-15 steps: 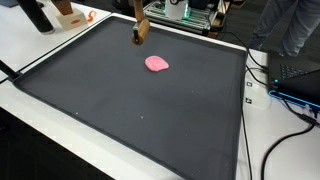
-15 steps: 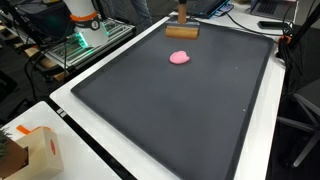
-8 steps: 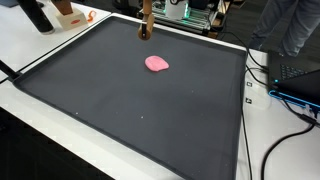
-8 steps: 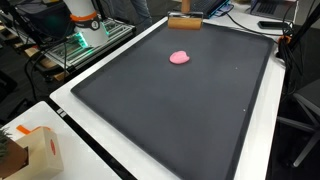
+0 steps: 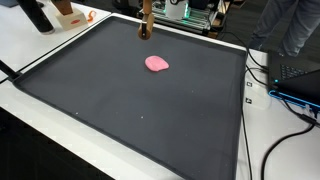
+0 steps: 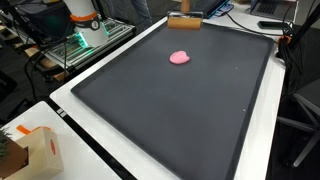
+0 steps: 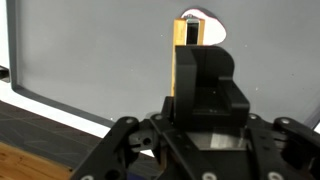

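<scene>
- Firmly clamped, the wooden roller (image 7: pixel 186 60) sits between the fingers of the gripper (image 7: pixel 196 45), so the gripper is closed on it.
- It hangs over the far edge of the black mat (image 5: pixel 120 110) on the desk (image 5: pixel 35 50).
- In an exterior view its long side runs level along that far edge (image 6: pixel 185 21). Seen end-on, it looks narrow and upright (image 5: pixel 146 28).
- Tan and cylindrical, the roller looks like bare wood.
- A pink lump (image 5: pixel 156 64) lies on the mat nearer than the roller and apart from it.
</scene>
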